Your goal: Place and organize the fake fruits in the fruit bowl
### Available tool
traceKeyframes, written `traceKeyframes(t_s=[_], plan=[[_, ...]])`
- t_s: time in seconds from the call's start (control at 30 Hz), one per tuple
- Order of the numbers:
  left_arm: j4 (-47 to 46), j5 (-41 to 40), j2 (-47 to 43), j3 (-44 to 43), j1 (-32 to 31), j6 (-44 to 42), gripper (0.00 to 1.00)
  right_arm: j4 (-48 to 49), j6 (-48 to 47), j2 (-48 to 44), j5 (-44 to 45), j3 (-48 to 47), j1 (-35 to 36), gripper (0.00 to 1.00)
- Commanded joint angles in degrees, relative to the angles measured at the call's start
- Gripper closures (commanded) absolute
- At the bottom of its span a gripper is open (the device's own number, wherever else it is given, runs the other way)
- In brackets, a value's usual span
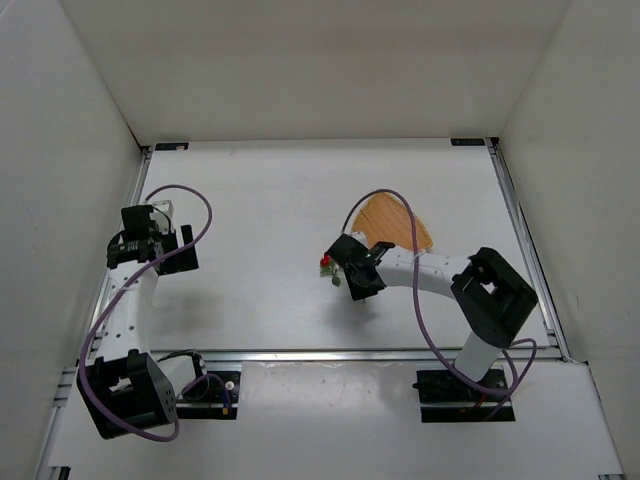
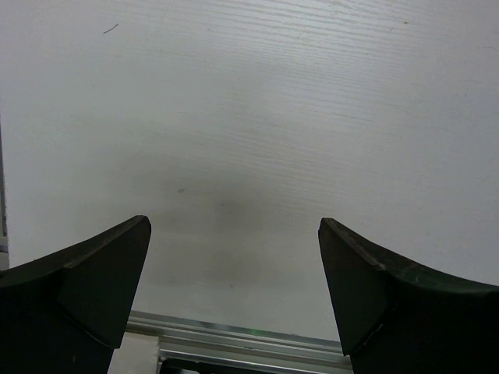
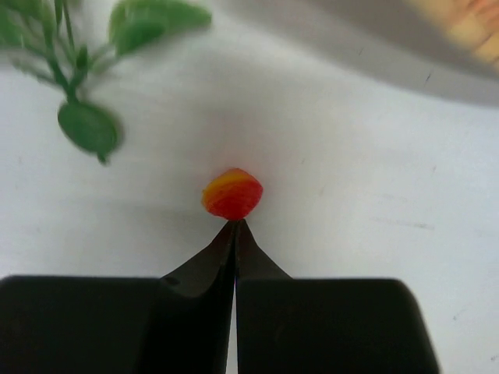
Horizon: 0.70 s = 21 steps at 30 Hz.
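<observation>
L fingers (image 2: 86,288) wide apart over bare tabletop (image 2: 249,117), well apart from the rest. R fingers (image 3: 320,327) pressed together, tips nipping base of red-orange fake fruit (image 3: 232,195). Sprig's long axis runs up-left to blurred green leaves (image 3: 90,128). Top view alone shows fruit bowl (image 1: 390,218) whole-ish, just beyond R wrist, w/ fruit outside it to the left.

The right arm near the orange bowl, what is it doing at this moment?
The right gripper is shut, with a red fake berry right at its tips and green leaves nearby; whether it pinches the stem I cannot tell. The fruit bowl lies just beyond, no fruit visible in it. The left gripper hangs open, far to the left.
</observation>
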<state>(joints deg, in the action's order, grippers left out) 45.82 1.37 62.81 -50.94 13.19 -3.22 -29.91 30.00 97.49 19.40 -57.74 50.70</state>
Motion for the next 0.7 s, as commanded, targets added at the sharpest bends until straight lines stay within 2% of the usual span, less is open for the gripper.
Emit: traceKeyframes(t_s=[0.0,0.03,0.07,0.17,0.37,0.6,0.67], plan=[[-0.8,0.2,-0.1,0.5,0.3,-0.5,0.00,-2.3,-1.0,-2.4,1.2,1.3,3.0,0.95],[-0.8,0.2,-0.1,0.5,0.3,-0.5,0.00,-2.3,-1.9,-2.4,1.3,0.6,3.5,0.88],[-0.8,0.2,-0.1,0.5,0.3,-0.5,0.00,-3.1,-1.9,-1.1,1.8,0.0,4.1,0.70],[-0.8,0.2,-0.1,0.5,0.3,-0.5,0.00,-3.1,-1.9,1.5,1.8,-1.9,4.1,0.42],[-0.8,0.2,-0.1,0.5,0.3,-1.0,0.00,-3.7,-0.6,6.0,2.3,-6.1,3.4,0.41],[-0.8,0.2,-0.1,0.5,0.3,-1.0,0.00,-4.2,0.9,7.3,1.8,-6.1,1.9,0.52],[-0.8,0.2,-0.1,0.5,0.3,-1.0,0.00,-4.2,0.9,7.3,1.8,-6.1,1.9,0.58]])
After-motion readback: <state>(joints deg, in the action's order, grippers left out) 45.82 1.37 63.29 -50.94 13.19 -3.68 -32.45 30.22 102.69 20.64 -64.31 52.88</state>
